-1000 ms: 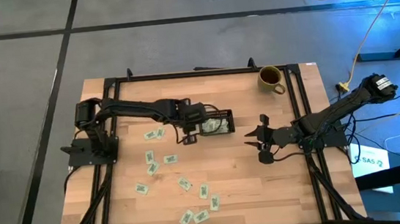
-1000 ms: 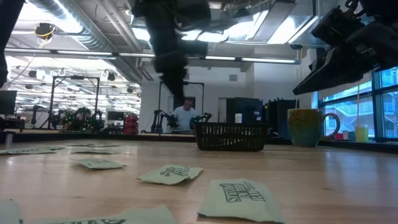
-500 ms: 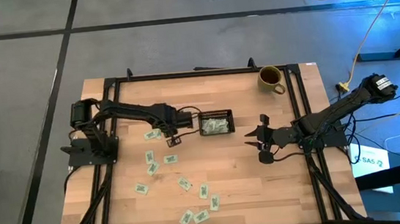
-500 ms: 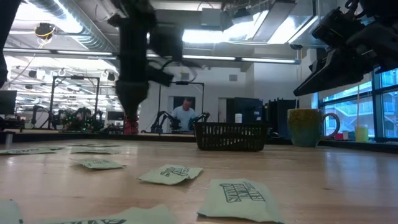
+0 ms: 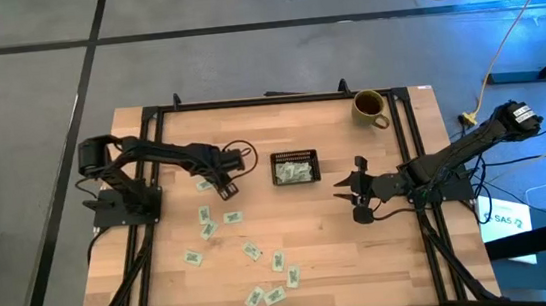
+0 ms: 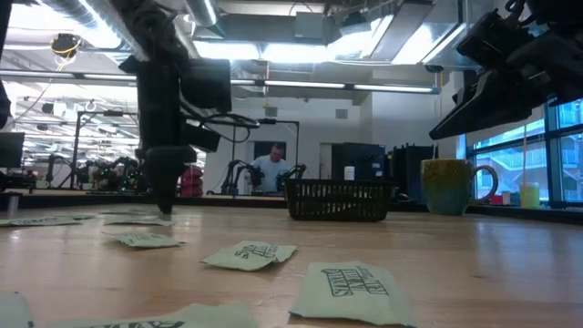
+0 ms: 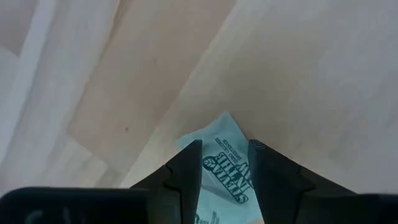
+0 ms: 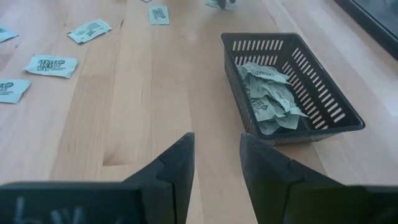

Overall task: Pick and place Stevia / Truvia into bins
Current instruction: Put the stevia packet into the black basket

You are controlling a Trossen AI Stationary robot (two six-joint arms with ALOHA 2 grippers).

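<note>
Since a second ago the left gripper point(image 5: 224, 185) has swung away from the tray point(image 5: 293, 155) toward its own side of the table and now sits low over the loose packets just beside the tray on that side. Right gripper point(image 5: 355, 193) hasn't moved; it hangs on the tray's other side, fingers apart, holding nothing.

Key relation: in the left wrist view one packet point(image 7: 222, 163) lies flat on the wood straight ahead of the left gripper point(image 7: 224, 180), showing between the two fingers point(image 7: 186, 171), its printed long axis running roughly along the gap, slightly slanted. Fingers are spread a bit narrower than the packet; I can't tell whether the tips touch it or the table yet. Nothing is pinched.

Left arm is clearly the nearer one to this packet. The tray already holds a heap of packets point(image 8: 268, 96); about a dozen more point(image 5: 250, 249) lie scattered on the near half of the table, well apart from the tray. Likely next: close on the framed packet.
</note>
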